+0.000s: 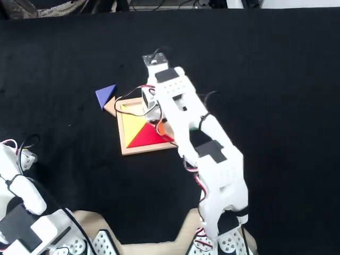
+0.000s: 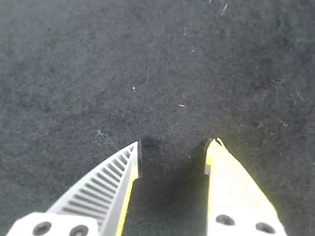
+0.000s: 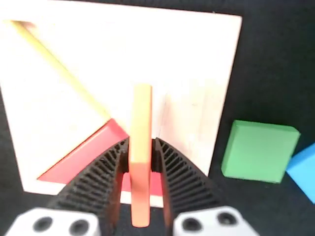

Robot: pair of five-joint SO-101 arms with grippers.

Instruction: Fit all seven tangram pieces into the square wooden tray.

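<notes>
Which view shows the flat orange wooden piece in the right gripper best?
The right wrist view: the flat orange wooden piece stands on edge in the right gripper. The high view gives an orange sliver beside the arm; the left wrist view faces black cloth.

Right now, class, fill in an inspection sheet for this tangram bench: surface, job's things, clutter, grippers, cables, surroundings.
Surface: black cloth; bare wood at the near edge.
Job's things: wooden tray holds a yellow triangle and a red triangle; orange piece stands on edge over it; green square and light blue piece lie on the cloth beside the tray; blue triangle and tan piece sit by one corner.
Clutter: nothing seen.
Grippers: right gripper shut on the orange piece; left gripper open over bare cloth.
Cables: black wire loops near the tray's corner.
Surroundings: cords beyond the far edge.
</notes>
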